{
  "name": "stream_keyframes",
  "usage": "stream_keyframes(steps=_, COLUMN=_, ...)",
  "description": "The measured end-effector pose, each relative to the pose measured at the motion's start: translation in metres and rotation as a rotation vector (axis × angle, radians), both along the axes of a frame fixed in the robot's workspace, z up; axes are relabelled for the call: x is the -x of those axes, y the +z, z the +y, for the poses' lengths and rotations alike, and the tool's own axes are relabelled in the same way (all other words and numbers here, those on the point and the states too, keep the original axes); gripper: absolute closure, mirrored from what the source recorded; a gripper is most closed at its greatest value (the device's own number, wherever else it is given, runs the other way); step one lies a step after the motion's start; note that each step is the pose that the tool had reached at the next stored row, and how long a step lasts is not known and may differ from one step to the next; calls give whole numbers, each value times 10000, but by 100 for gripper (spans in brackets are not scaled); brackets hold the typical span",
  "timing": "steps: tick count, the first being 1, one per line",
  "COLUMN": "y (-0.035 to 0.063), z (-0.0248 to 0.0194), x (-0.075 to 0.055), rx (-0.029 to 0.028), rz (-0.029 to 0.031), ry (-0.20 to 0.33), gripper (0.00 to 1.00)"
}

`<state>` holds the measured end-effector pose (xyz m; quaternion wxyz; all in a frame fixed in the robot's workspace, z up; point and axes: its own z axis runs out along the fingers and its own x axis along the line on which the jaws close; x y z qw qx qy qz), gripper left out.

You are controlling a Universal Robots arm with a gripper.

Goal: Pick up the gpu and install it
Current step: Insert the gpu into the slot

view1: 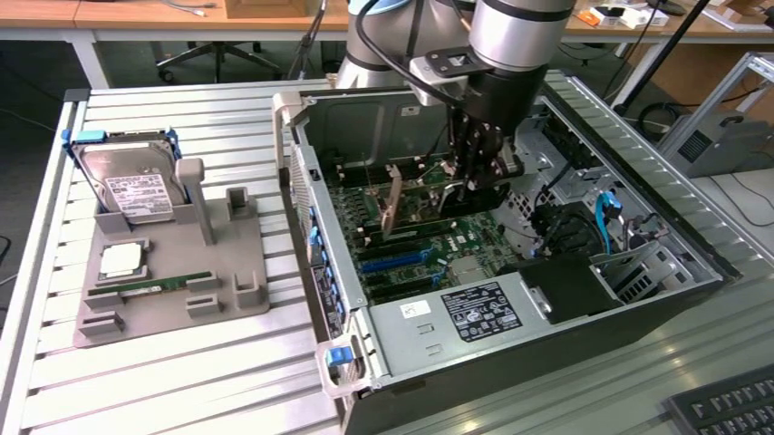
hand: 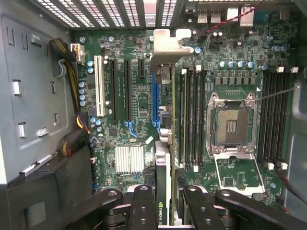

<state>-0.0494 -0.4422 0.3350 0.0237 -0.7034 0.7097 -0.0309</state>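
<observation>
Slatted metal bench (view1: 181, 381), office desks behind; open computer case (view1: 508, 362) lying on it with its side off. Item one: gripper (hand: 163, 201), lowered inside the case, fingers (hand: 144, 206) closed narrowly on the top edge of the graphics card (hand: 162, 167), which hangs on edge between them. In the exterior view the card (view1: 393, 213) stands upright above the motherboard (view1: 423, 254), its silver bracket (hand: 165, 45) toward the rear wall of the case. In the wrist view the card lies along the blue expansion slot (hand: 155, 103); whether its edge connector has entered the slot cannot be told. Handling note, as a judgement: seating well calls for the card kept plumb, its connector lined up along the full run of the slot, bracket tab meeting the rear opening, and pressure straight down rather than rocking. Adjacent: memory slots (hand: 192, 120) just beside the card, empty processor socket (hand: 232, 124) further off. Outside the case, on the exterior view's left: grey parts tray (view1: 169, 308) holding a hard drive (view1: 133, 186), a processor (view1: 121, 260) and a memory stick (view1: 151, 285).
</observation>
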Motion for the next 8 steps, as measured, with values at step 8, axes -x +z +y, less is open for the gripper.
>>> stream_keyframes(steps=8, y=-17, z=-7, x=38, rx=0, rz=1, ry=0, gripper=73)
